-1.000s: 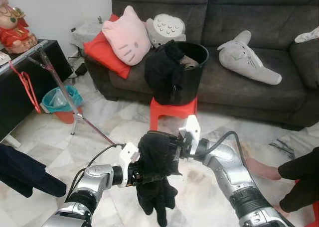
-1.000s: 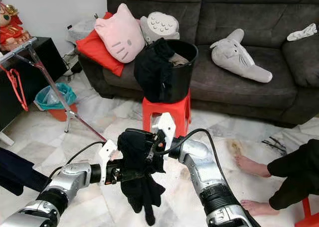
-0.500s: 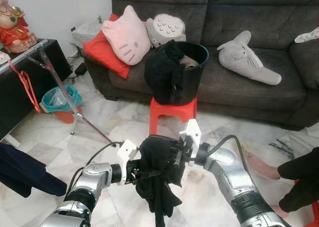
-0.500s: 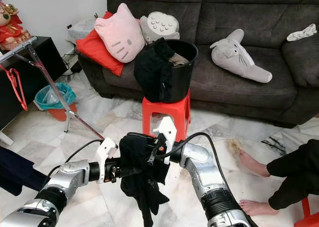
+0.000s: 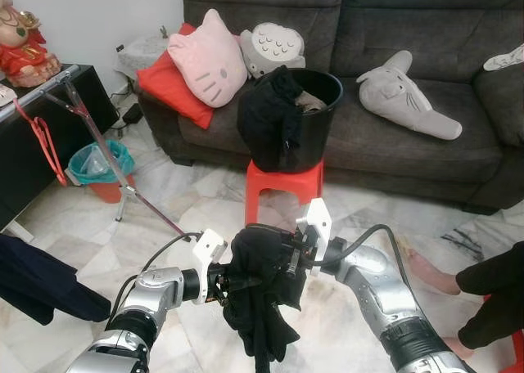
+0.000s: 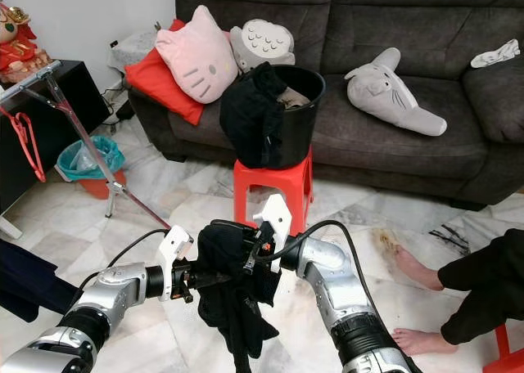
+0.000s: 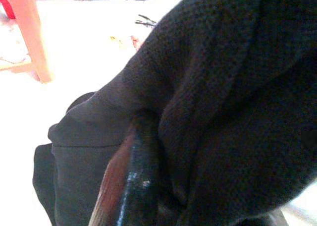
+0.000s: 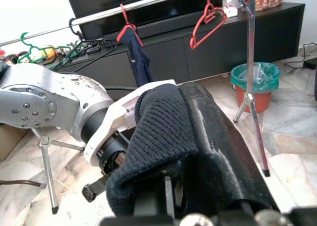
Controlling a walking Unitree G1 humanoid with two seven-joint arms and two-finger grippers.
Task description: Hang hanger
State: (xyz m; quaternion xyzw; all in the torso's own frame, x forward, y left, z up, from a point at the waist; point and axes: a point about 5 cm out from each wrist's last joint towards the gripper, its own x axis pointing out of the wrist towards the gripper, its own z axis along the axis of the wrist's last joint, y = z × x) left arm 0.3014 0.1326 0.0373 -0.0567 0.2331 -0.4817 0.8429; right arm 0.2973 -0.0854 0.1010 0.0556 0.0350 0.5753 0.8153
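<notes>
Home living room: dark grey sofa (image 5: 409, 136) at far side with plush pillows (image 5: 209, 58), marble tile floor (image 5: 196, 201), black TV cabinet (image 5: 33, 144) on left, clothes rack (image 8: 148, 3) with hangers (image 8: 208, 20), red stool (image 5: 282, 185) holding a laundry bucket (image 5: 315, 115).

The black garment (image 5: 260, 287) is held between the fingers of the left gripper (image 5: 229, 281), which are closed on it. It also partly covers the fingers of the right gripper (image 5: 286, 262), so it is not possible to tell if those are open or closed. If a hanger is inside the cloth, it is hidden. In the left wrist view the garment is very close and blurred. The person (image 5: 491, 295) at the right is cut by the picture's edge. The dark cloth (image 5: 37, 279) at the left is also cut.
</notes>
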